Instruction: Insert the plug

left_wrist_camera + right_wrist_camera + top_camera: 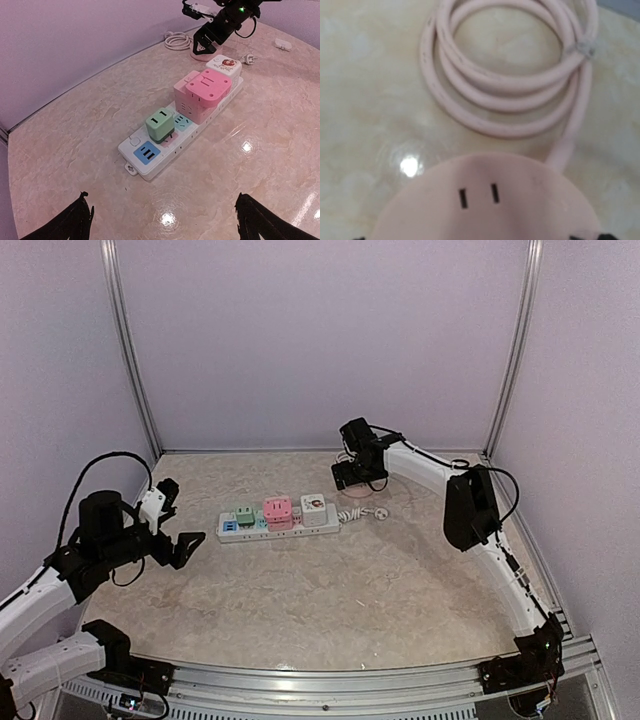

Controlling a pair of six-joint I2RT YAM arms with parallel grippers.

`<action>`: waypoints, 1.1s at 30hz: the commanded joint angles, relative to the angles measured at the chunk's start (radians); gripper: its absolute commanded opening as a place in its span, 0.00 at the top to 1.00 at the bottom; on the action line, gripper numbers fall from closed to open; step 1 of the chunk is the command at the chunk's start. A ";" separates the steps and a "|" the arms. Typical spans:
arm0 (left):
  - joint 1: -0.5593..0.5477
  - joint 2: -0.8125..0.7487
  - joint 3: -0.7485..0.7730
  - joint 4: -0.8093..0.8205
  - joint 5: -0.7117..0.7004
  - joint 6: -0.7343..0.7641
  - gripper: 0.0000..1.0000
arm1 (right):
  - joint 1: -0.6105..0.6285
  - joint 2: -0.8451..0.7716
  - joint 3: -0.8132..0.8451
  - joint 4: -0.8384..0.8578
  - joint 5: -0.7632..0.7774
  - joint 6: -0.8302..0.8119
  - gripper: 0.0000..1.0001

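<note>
A white power strip (pixel 285 528) lies across the table's middle, also in the left wrist view (pixel 165 157). It carries a green adapter (pixel 161 125), a pink cube adapter (pixel 202 94) and a white adapter (pixel 224 65). A small white plug (pixel 378 511) on a thin cable lies beside the strip's right end, prongs showing (pixel 250 59). My right gripper (pixel 350 477) is open just behind that end, its fingertips either side of a round pink socket (pixel 485 200) with a coiled pink cable (pixel 512 100). My left gripper (pixel 165 220) is open and empty, short of the strip's left end.
The strip's blue USB face (pixel 149 152) is nearest my left gripper (pixel 186 544). A small white object (pixel 282 44) lies at the far right. Walls and metal posts close in the table on three sides.
</note>
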 commanded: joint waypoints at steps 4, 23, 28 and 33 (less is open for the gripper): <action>0.007 0.007 -0.019 0.026 0.015 0.007 0.02 | 0.001 0.068 -0.011 -0.072 0.005 -0.011 0.03; 0.008 -0.013 -0.027 0.026 0.014 0.030 0.03 | 0.011 -0.594 -1.146 0.078 -0.018 0.167 0.36; 0.008 -0.004 -0.036 0.049 0.030 0.030 0.03 | 0.010 -0.705 -1.150 0.090 -0.048 0.083 0.31; 0.008 -0.010 -0.044 0.067 0.029 0.023 0.03 | -0.017 -0.587 -0.821 0.049 -0.041 0.010 0.22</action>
